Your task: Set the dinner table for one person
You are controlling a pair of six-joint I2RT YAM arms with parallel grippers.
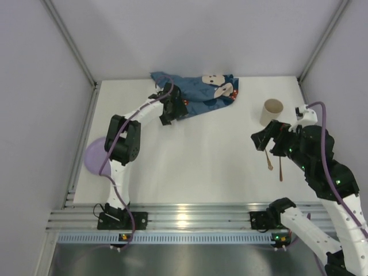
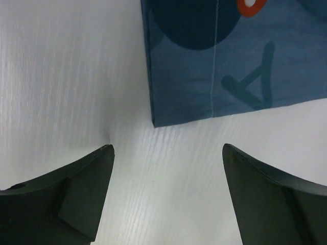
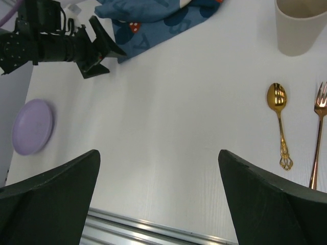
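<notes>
well, left gripper (image 2: 166, 150) gapes beside the blue placemat (image 2: 235, 66) corner (not touching); right gripper (image 3: 158, 155) hangs spread above the dinner table (image 3: 179, 107).

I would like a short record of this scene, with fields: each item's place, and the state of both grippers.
dinner table: white, rail at near edge
placemat: blue, crumpled, far edge
plate: lilac, left edge
cup: beige, upright, right side
spoon: gold, nearer than cup
fork: alongside the spoon, to its right
left gripper: open, at a placemat corner
right gripper: open, holding nothing
</notes>
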